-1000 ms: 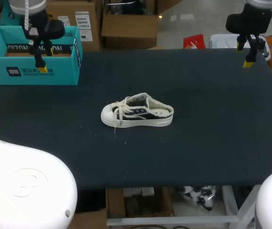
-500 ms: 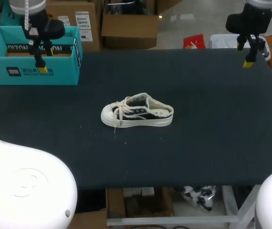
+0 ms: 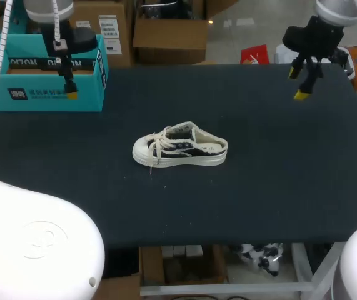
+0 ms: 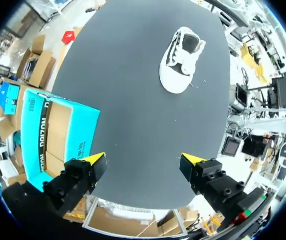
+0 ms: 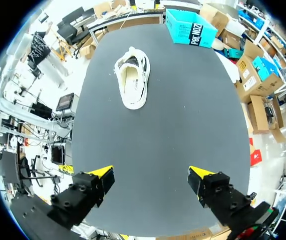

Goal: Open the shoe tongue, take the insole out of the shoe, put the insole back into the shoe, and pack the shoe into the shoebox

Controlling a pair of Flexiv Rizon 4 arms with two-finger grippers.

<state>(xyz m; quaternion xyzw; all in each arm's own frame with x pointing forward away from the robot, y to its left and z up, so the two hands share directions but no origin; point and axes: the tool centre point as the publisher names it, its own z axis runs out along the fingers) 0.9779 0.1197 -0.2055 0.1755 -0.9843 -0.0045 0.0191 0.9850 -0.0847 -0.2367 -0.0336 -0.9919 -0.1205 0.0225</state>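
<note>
Both spread: left pincer [image 4: 143, 160], right pincer [image 5: 151, 173]; teal shoebox [image 3: 34, 101] with white lettering, apart from shoe [image 3: 179, 147].

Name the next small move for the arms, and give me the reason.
Probably bring the left gripper away from the shoebox and down toward the laced front of the shoe. The shoe sits on its sole mid-table, untouched, laces across its tongue. Both the left gripper and the right gripper hang open and empty near the far corners, well apart from it.
</note>
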